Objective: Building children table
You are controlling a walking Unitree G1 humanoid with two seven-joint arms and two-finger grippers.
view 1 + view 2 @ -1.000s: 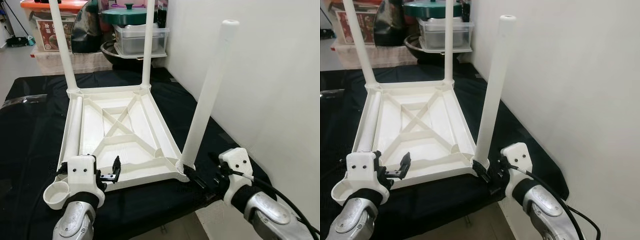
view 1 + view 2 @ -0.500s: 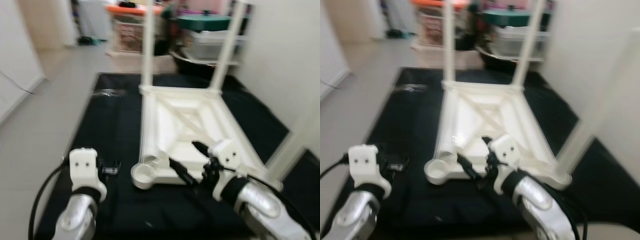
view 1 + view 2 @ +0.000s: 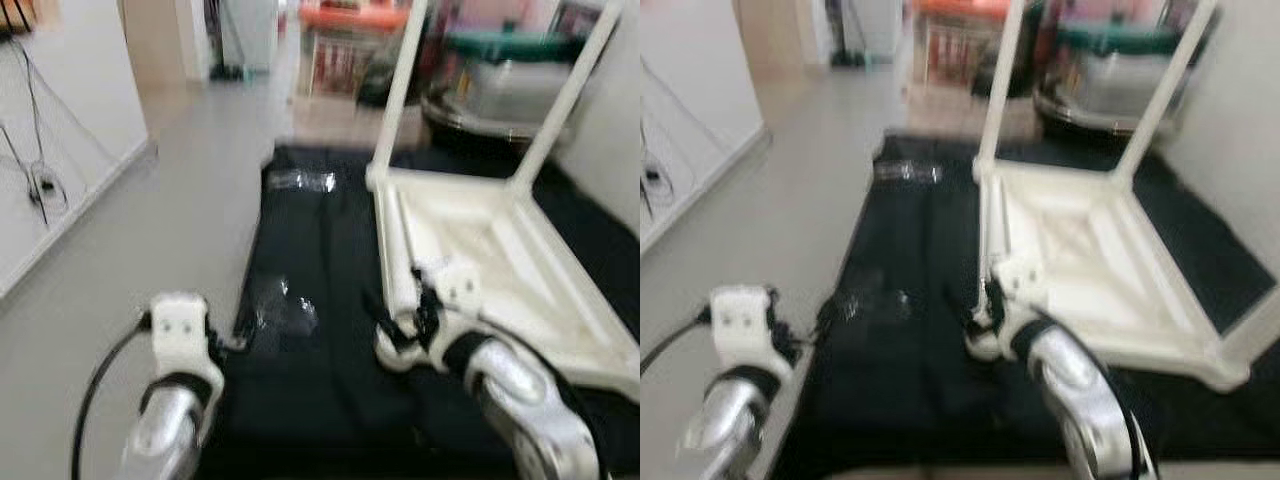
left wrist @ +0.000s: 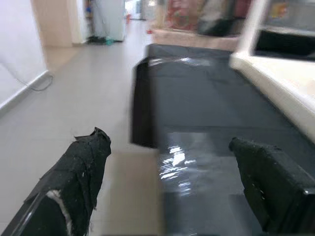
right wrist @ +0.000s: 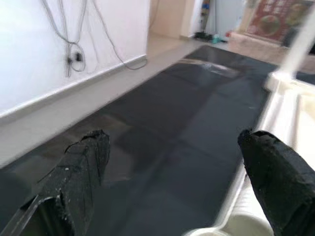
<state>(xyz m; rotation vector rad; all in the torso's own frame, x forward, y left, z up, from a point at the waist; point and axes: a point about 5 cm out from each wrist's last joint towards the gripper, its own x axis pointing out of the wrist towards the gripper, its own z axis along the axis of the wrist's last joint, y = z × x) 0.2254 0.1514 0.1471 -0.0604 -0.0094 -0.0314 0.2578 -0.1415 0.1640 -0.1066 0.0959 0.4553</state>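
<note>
The white children's table [image 3: 500,250] lies upside down on a black cloth [image 3: 310,260]. Two far legs [image 3: 400,95] [image 3: 565,100] stand upright in their sockets, and a third rises at the near right corner [image 3: 1255,335]. The near left corner socket [image 3: 395,350] holds no leg. My right gripper [image 3: 392,318] hovers open just beside that socket; the right wrist view has its fingers spread [image 5: 172,137] over the cloth. My left gripper [image 3: 238,342] is open at the cloth's left edge, half over the floor [image 4: 167,142]. The head views are blurred.
Grey floor [image 3: 150,220] runs along the cloth's left side, with a white wall and hanging cables [image 3: 35,170] beyond. Clear plastic wrappers [image 3: 285,305] [image 3: 300,180] lie on the cloth. Storage bins [image 3: 350,40] and a pot [image 3: 500,60] stand behind the table.
The view has swung left. My right gripper left the near right leg's base and crossed to the near left socket. My left gripper swung out to the cloth's left edge.
</note>
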